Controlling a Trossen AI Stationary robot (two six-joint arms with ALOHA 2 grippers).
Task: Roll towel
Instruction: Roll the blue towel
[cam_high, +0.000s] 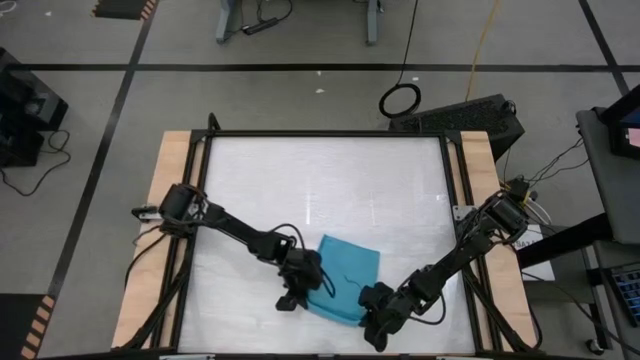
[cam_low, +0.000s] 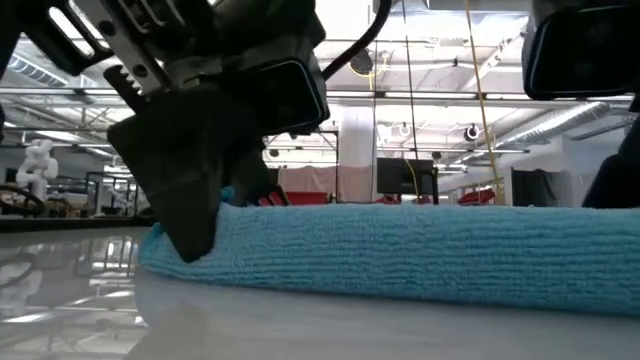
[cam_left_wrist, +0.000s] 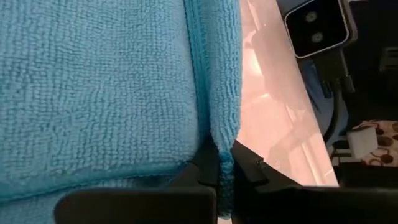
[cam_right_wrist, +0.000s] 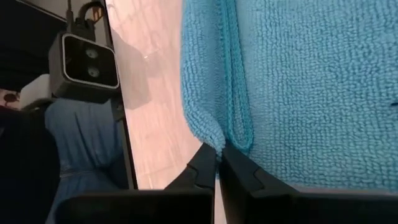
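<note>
While the towel (cam_high: 345, 277) is lying on the near middle of the white surface (cam_high: 320, 190), the left pincer (cam_left_wrist: 224, 167) and right pincer (cam_right_wrist: 217, 155) are each clenching its near edge.

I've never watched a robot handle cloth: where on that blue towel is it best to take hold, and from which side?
By the folded near edge, one corner each, coming in low from the towel's left and right sides. The towel lies flat, so only its raised hem gives the fingers something to pinch. Both the left gripper and right gripper are already shut on that edge.
</note>
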